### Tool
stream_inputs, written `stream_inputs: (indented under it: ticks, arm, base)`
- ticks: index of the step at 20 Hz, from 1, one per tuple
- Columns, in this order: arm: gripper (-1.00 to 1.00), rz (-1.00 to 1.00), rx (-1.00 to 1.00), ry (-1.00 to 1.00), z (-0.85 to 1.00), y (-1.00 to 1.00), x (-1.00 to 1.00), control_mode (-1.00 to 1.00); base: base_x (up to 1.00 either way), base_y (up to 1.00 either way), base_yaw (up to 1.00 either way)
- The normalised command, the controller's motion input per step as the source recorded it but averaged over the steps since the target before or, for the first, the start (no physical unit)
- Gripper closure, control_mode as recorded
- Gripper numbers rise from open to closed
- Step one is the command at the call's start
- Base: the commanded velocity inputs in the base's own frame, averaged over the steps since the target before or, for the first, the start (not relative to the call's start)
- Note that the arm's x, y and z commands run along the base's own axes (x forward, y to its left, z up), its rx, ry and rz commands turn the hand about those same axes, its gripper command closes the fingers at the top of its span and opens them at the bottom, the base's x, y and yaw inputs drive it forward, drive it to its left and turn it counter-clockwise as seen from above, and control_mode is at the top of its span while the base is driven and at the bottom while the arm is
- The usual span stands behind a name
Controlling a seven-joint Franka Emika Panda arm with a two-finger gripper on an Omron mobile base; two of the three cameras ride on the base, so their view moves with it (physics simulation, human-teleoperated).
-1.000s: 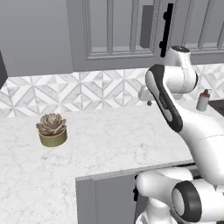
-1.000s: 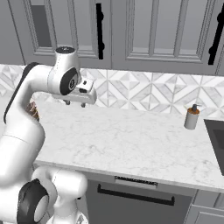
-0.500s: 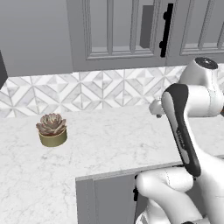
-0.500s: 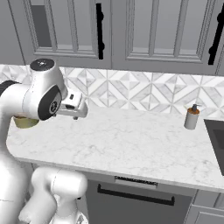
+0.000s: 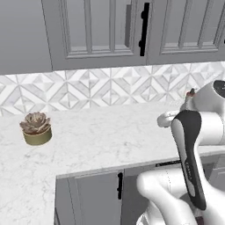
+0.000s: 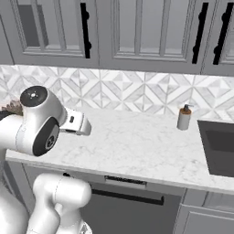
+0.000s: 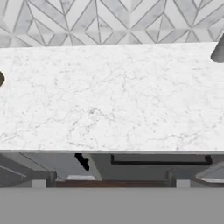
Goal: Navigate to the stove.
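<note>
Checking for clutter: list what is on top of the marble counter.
On the marble counter stand a potted succulent at the left and a soap dispenser beside the black sink. The arm covers part of the counter.

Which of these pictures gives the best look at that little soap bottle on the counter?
The right base view: the soap bottle stands whole and unblocked on the counter, just left of the sink. In the left base view just its pump top peeks out behind the arm. The hand view catches a dark sliver at the right edge, probably its base.
</note>
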Motion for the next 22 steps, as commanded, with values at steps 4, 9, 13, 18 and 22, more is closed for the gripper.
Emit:
stream_inputs:
  ticks: [4, 9, 13, 18, 22]
  arm:
    - [-1.0, 0.0, 0.0, 0.0, 0.0, 0.0, 0.0, 1.0]
    - [-1.0, 0.0, 0.0, 0.0, 0.0, 0.0, 0.0, 1.0]
    - [-1.0, 0.0, 0.0, 0.0, 0.0, 0.0, 0.0, 1.0]
    - [-1.0, 0.0, 0.0, 0.0, 0.0, 0.0, 0.0, 1.0]
    - [-1.0, 0.0, 0.0, 0.0, 0.0, 0.0, 0.0, 1.0]
  base:
    - [-0.74, -1.0, -0.09]
    - [-0.39, -1.0, -0.1]
    - [-0.26, -1.0, -0.05]
    - [0.0, -1.0, -0.2]
    - [0.04, -0.74, -0.79]
